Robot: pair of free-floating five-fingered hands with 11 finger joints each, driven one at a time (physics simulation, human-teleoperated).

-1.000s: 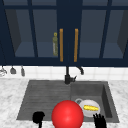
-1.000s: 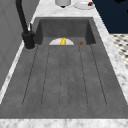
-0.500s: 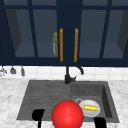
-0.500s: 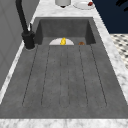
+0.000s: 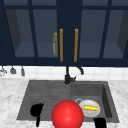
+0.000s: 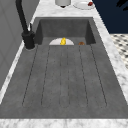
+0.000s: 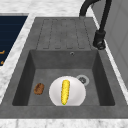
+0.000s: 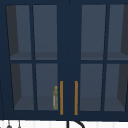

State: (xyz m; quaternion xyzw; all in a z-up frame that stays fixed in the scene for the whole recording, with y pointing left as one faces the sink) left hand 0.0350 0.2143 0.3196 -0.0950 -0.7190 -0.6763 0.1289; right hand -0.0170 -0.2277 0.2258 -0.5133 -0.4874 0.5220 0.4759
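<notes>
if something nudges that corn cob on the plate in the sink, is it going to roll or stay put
The corn cob looks round and long, so it would probably roll sideways rather than slide endwise. It lies loose on a smooth white plate, which likely gives little grip. The plate looks shallow, so its rim may not stop it.

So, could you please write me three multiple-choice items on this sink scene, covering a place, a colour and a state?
1. Where does the corn cob lie?
A. on the white plate in the basin
B. on the drainboard
C. inside the cabinet

2. What colour are the cabinet handles?
A. silver
B. orange-tan
C. black

3. How do the cabinet doors stand?
A. both open
B. one open
C. both shut

Answers: 1 A, the right side view shows the cob on the plate; 2 B, both bars are orange-tan; 3 C, the doors meet flush at the middle.
</notes>
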